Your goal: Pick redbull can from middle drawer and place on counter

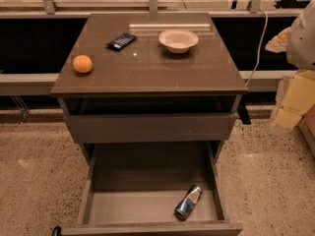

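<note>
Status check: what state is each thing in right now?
middle drawer: pulled open.
redbull can: lying on its side, front right of that drawer.
upper drawer: not pulled out.
bowl: upright, empty, on the counter.
gripper: at right edge, beside the counter.

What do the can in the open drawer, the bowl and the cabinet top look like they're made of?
Slim silver-and-blue redbull can, lying in the grey middle drawer: metal, by its shiny glints. Round pale bowl: matte, maybe ceramic or plastic; unclear. Glossy brown-grey counter: polished, reflective, perhaps stone or laminate. The gripper hangs at the right edge, away from the drawer.
</note>
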You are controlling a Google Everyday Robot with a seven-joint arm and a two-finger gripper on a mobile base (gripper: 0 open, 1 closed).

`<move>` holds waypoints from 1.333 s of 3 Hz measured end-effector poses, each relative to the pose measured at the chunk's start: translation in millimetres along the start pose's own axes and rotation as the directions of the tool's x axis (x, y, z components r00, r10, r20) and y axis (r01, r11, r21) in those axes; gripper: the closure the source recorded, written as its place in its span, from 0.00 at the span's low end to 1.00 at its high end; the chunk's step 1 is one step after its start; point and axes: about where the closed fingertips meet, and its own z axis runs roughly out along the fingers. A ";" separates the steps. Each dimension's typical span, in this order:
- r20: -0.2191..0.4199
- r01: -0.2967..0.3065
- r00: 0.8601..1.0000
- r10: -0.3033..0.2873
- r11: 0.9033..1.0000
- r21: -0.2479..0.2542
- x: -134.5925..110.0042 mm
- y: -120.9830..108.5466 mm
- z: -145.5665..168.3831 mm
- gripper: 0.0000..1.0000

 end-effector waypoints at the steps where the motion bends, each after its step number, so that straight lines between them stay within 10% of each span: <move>1: 0.000 0.000 1.000 0.000 1.000 0.000 -0.1 0.0 0.1 0.00; 2: 0.008 0.100 0.995 -0.100 0.995 0.011 -17.0 6.1 31.5 0.00; 4: 0.069 0.444 0.893 -0.445 0.896 0.030 -75.4 61.9 110.8 0.00</move>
